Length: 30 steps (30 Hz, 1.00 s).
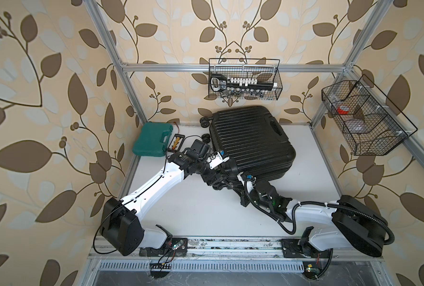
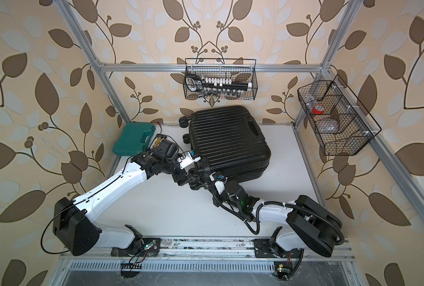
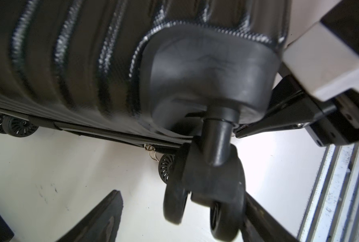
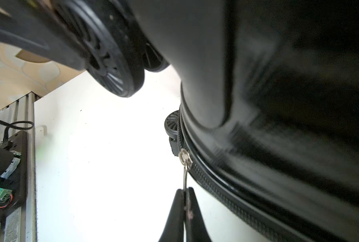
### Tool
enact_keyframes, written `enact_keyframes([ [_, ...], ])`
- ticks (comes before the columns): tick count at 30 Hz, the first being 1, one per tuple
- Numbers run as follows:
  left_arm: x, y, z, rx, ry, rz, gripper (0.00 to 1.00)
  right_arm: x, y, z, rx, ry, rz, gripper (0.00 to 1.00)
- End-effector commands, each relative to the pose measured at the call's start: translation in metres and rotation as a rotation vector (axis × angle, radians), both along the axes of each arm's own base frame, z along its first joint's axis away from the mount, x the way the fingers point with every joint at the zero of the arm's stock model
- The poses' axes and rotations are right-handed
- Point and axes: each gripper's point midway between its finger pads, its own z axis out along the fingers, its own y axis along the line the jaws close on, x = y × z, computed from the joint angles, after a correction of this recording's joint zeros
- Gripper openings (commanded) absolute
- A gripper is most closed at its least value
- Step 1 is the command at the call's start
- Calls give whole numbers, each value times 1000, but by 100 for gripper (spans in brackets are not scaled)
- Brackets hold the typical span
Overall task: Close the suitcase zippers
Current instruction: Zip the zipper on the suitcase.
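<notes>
One suitcase (image 1: 250, 141); right tool (image 4: 183, 190) clamped on one zipper pull (image 4: 186, 174), left tool (image 3: 180, 201) spread around one caster (image 3: 205, 188).

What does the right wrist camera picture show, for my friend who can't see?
The right claw pinches a thin metal zipper pull on the rim of the black suitcase. A blurry wheel and the white table show beside it.
</notes>
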Motion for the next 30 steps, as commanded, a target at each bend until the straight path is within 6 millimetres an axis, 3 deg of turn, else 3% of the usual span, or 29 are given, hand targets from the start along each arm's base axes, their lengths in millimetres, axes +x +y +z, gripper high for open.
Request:
enact_keyframes([
  [1, 4, -13, 8, -38, -48, -81, 80, 0, 0, -3, 17, 25, -7, 0],
  [8, -1, -27, 6, -72, -11, -125, 62, 1, 3, -3, 17, 31, 3, 0],
  [10, -2, -30, -3, -60, 21, -137, 56, 1, 3, -4, 15, 33, 5, 0],
  [15, -6, -39, 3, -78, 27, -137, 37, 1, 4, -2, 23, 32, 9, 0],
  [23, -11, -67, 27, -230, 74, -71, 34, -5, 13, 9, 101, 21, 51, 0],
  [30, -17, -74, 47, -350, 66, -47, 33, -13, 29, 22, 178, 8, 93, 0],
])
